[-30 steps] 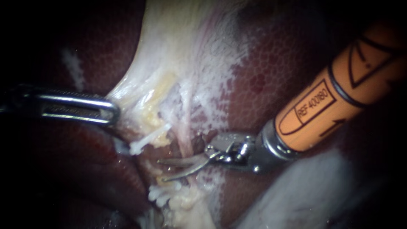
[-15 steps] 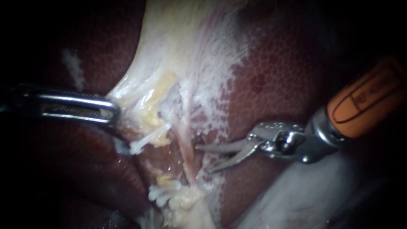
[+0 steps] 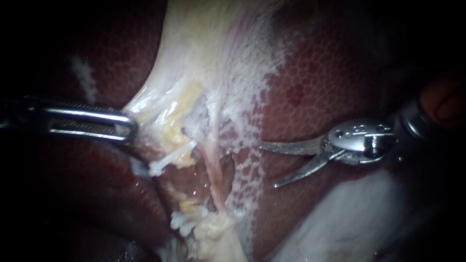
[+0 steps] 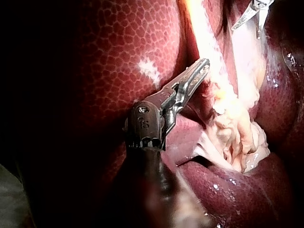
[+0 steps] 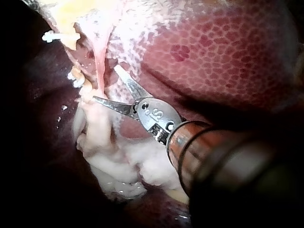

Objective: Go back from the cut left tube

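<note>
The working surface is liver (image 3: 320,77), dark red with a fine honeycomb pattern. It fills the endoscope view until the edges fall into shadow. A sheet of pale tissue (image 3: 204,58) runs down from the upper middle of the frame.

I count two instruments. My left instrument (image 3: 130,127) reaches in from the middle left. Its jaws are clenched on the edge of that pale sheet, which is drawn taut towards them. My right instrument (image 3: 268,165) sits at centre right over bare liver. Its two curved blades are spread apart with nothing between them, well clear of the tubes.

Two tubes show. The cut left tube (image 3: 178,140) lies just left of centre, in two stumps with a gap between them. One white clip (image 3: 167,160) sits on the upper stump. A cluster of white clips (image 3: 185,221) sits on the lower stump, too bunched for me to count. Just right of it, the pink tube (image 3: 213,170) runs down unbroken.

The left wrist view too takes in both instruments, with the right one's open blades far ahead of my left jaws. It also shows lumpy pale tissue (image 4: 237,133) just beyond those jaws. The right wrist view shows the brown-orange shaft (image 5: 199,152) at length, where the endoscope catches only a sliver at its right edge. It also puts one blade tip near the pink tube.
</note>
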Available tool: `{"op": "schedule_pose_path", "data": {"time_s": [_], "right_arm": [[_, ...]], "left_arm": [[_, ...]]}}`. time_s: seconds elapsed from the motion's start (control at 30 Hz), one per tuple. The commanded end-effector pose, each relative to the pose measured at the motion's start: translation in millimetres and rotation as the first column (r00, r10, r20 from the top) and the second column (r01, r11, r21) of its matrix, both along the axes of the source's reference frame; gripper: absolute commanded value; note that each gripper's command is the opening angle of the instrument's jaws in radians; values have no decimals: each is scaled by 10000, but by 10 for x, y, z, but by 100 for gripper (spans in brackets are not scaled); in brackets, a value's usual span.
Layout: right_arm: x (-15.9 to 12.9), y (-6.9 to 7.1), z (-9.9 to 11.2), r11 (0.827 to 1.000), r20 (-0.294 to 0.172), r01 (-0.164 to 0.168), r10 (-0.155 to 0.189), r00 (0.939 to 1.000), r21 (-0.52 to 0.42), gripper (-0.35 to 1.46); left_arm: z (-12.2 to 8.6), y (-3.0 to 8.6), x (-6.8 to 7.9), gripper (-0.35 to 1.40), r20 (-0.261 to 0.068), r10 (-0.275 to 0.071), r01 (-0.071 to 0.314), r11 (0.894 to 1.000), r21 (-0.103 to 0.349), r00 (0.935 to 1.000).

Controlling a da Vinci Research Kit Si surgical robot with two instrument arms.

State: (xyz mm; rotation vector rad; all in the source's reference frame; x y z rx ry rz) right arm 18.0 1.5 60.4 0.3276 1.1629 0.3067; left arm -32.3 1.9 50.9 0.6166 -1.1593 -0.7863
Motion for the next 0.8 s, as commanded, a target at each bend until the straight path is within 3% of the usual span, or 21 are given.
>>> {"op": "schedule_pose_path", "data": {"time_s": [0.03, 0.33, 0.57, 0.8], "right_arm": [[0, -1, -1, 9999, 126, -20, 22, 9999, -153, 143], [-8, 0, -21, 9950, 681, -289, 355, 9970, -958, 143], [-17, 6, -36, 9936, 831, -333, 424, 9956, -1078, 143], [-18, 8, -37, 9932, 838, -313, 408, 9956, -1120, 143]], "left_arm": [[0, 0, 0, -35, 4, 2, -2, 10000, 1, 10000], [0, 0, 0, -35, 3, 1, -1, 10000, 1, 10000], [0, 0, 0, -35, 3, 1, -1, 10000, 2, 10000], [1, 0, 0, -35, 3, 1, -1, 10000, 2, 10000]]}}
